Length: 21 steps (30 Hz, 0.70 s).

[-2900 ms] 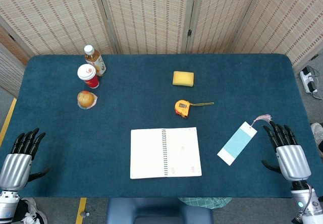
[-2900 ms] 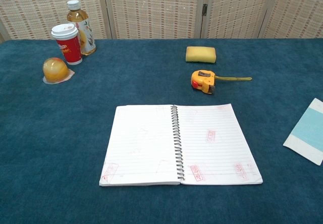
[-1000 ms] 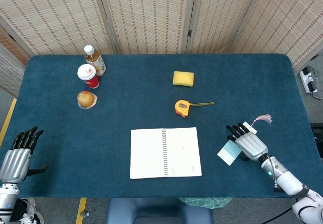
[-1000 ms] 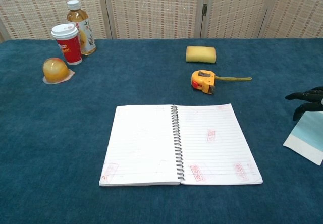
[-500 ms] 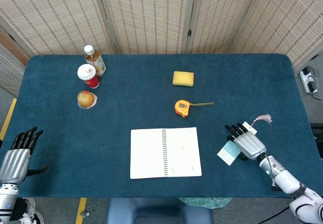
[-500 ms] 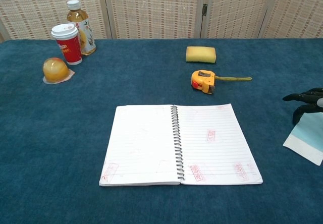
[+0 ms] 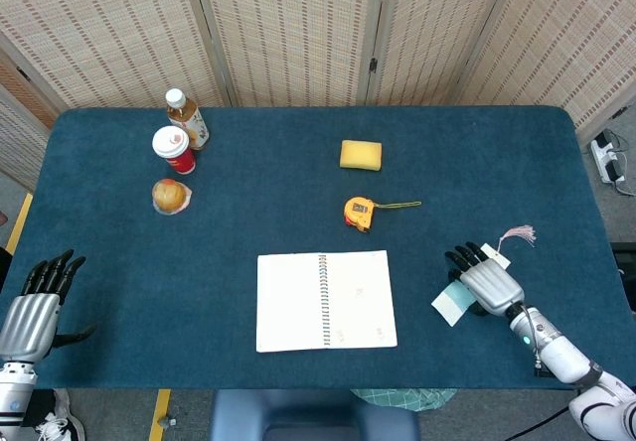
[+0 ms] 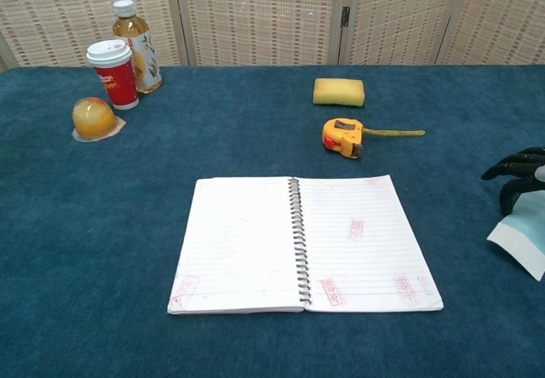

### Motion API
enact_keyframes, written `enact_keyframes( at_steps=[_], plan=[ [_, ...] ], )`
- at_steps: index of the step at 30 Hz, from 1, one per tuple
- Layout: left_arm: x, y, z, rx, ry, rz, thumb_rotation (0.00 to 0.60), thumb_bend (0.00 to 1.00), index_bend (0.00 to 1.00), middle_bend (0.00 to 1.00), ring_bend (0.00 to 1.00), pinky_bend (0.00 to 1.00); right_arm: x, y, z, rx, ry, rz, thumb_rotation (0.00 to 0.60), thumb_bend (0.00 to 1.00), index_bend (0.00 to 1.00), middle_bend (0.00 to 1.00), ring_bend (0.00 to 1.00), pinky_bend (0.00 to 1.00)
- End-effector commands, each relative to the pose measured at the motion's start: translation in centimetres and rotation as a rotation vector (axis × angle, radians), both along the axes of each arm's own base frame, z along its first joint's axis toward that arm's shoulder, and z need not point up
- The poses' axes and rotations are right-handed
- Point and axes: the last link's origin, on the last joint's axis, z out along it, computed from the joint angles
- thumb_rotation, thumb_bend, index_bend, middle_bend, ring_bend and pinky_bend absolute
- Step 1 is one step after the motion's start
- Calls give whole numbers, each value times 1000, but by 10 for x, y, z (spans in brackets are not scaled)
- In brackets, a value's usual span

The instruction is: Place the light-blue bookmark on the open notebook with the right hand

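- Right hand [image 7: 490, 282] lies over the light-blue bookmark [image 7: 451, 304], right of the open notebook [image 7: 326, 300]; whether it grips, I cannot tell.
- Lift and placing remain.

The head view looked steeply down on the whole desk [image 7: 298, 133]; the chest view sat lower and nearer, sharing the notebook [image 7: 326, 300] left of the right hand [image 7: 489, 282].

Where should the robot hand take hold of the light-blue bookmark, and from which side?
Probably the bookmark is best pinched at a long edge from above. It is a thin strip lying flat on the cloth, so only its edges offer grip. The right hand already covers its middle.
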Motion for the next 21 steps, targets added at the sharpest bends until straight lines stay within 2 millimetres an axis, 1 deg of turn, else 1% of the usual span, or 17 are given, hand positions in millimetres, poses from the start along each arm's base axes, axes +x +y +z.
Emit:
enact_keyframes(
  at_steps=[1,6,9,12,19,21],
  plan=[
    [0,0,0,-1,-1,0,600,158,106,31,0,0,1,0,1,-5,-3,3,600,246,482,136,17,0],
    [0,0,1,0,-7,0,600,159,105,30,0,0,8,-4,4,-28,-10,39,600,245,481,136,17,0],
    [1,0,1,1,-9,0,600,158,106,31,0,0,21,-11,9,-56,-18,93,600,245,479,135,17,0],
    [0,-1,1,-1,-9,2,600,158,107,30,0,0,38,-21,9,-68,-7,194,600,242,479,128,17,0],
    [2,-3,4,12,-17,3,600,157,108,32,0,0,89,-39,-13,-14,-32,511,600,218,476,113,15,0],
    [3,-4,5,15,-19,-2,600,156,109,33,0,0,100,-43,-22,17,-48,568,600,207,474,102,11,0]
  ],
)
